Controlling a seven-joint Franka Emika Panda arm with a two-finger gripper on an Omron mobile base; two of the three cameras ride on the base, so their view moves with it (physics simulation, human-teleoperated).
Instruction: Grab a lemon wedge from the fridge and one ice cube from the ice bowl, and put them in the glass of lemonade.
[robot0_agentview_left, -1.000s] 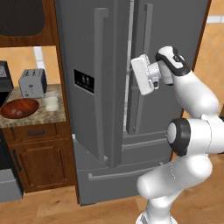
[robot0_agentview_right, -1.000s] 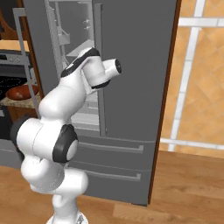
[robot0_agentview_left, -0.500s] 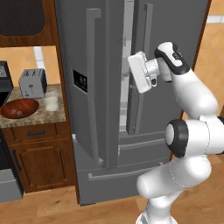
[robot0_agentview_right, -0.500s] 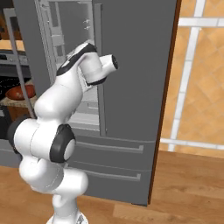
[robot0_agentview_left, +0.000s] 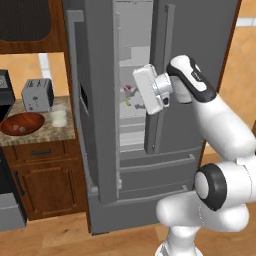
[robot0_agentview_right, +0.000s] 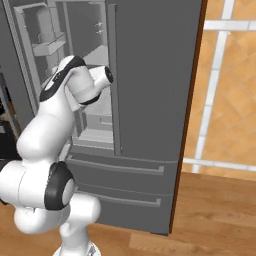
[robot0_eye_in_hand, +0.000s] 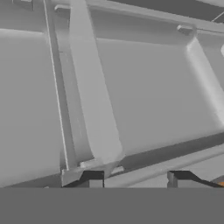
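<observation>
At center frame the gripper reached into the open fridge, jaws partly apart; they held nothing.

Fridge top cut off; small items on shelf too tiny to ID
</observation>
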